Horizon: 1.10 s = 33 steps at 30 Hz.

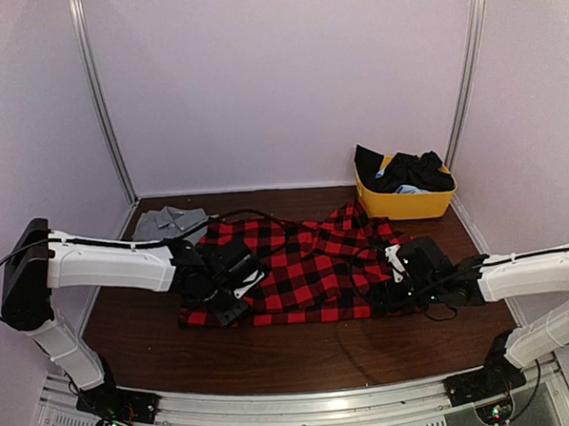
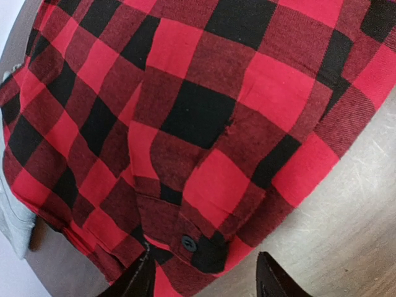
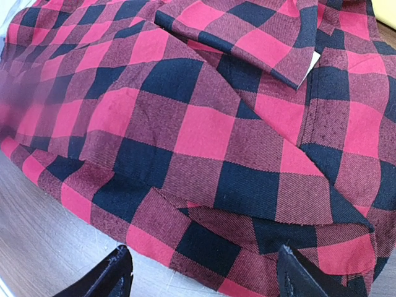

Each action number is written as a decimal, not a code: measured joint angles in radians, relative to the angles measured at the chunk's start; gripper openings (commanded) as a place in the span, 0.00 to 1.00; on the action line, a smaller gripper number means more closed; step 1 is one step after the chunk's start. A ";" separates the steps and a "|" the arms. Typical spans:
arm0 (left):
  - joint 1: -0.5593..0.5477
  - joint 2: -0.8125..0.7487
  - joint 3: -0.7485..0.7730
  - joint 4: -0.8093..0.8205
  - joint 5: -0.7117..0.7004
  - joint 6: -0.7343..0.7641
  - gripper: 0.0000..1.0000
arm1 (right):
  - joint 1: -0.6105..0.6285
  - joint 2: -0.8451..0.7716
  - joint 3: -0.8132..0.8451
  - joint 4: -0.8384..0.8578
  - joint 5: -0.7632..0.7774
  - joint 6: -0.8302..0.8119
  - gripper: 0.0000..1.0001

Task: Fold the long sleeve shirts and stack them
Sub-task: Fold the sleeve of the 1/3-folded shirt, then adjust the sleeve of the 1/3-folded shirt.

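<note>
Soft, limp flannel shirt (image 1: 307,269); left gripper (image 2: 204,257) spread, buttoned cuff (image 2: 198,244) just ahead; right gripper (image 3: 201,253) spread, hem (image 3: 154,229) just ahead, seemingly good holds.

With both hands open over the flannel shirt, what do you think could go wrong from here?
The left hand straddles the buttoned cuff, so it may lift only the sleeve, not the body of the flannel shirt. The right hand faces several overlapping layers and may pinch just one, skewing the fold. The grey shirt lies right beside the flannel's edge and could get dragged.
</note>
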 measured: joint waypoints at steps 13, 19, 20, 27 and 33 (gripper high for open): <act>0.132 -0.246 -0.209 0.237 0.274 -0.138 0.74 | -0.001 0.017 0.000 0.031 -0.007 0.003 0.81; 0.261 -0.272 -0.312 0.336 0.407 -0.221 0.68 | -0.001 0.018 0.000 0.038 -0.009 0.004 0.81; 0.270 -0.271 -0.324 0.346 0.420 -0.230 0.65 | -0.001 0.018 0.000 0.040 -0.009 0.004 0.81; 0.322 -0.241 -0.373 0.408 0.464 -0.278 0.59 | -0.001 0.033 0.000 0.054 -0.019 0.008 0.80; 0.339 -0.184 -0.387 0.446 0.467 -0.291 0.56 | -0.001 0.045 0.000 0.066 -0.028 0.011 0.80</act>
